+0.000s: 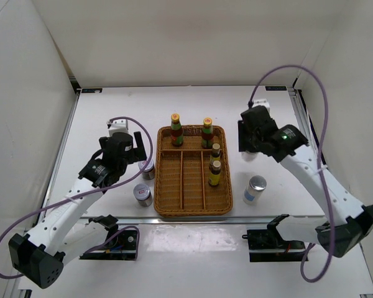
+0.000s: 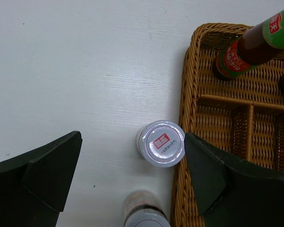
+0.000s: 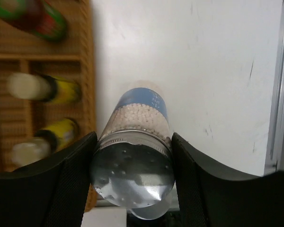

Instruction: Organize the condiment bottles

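Two tall yellow-capped bottles [image 1: 176, 129] [image 1: 207, 132] stand in the back of the wicker tray [image 1: 168, 208]. Two small yellow-labelled bottles [image 1: 216, 152] [image 1: 215, 172] stand in its right compartment. My left gripper [image 1: 140, 158] is open above a silver-lidded jar [image 2: 161, 143] that stands on the table against the tray's left rim. One finger [image 2: 213, 175] hangs over the rim. A second jar [image 1: 142, 194] stands just nearer to me. My right gripper [image 3: 132, 142] is shut on a blue-labelled jar of white beads [image 3: 142, 113], just right of the tray. A fourth jar [image 1: 255, 189] stands right of the tray.
The tray's left and middle compartments [image 1: 174, 180] hold nothing. White walls enclose the table on three sides. A metal rail [image 3: 277, 94] runs along the table's right edge.
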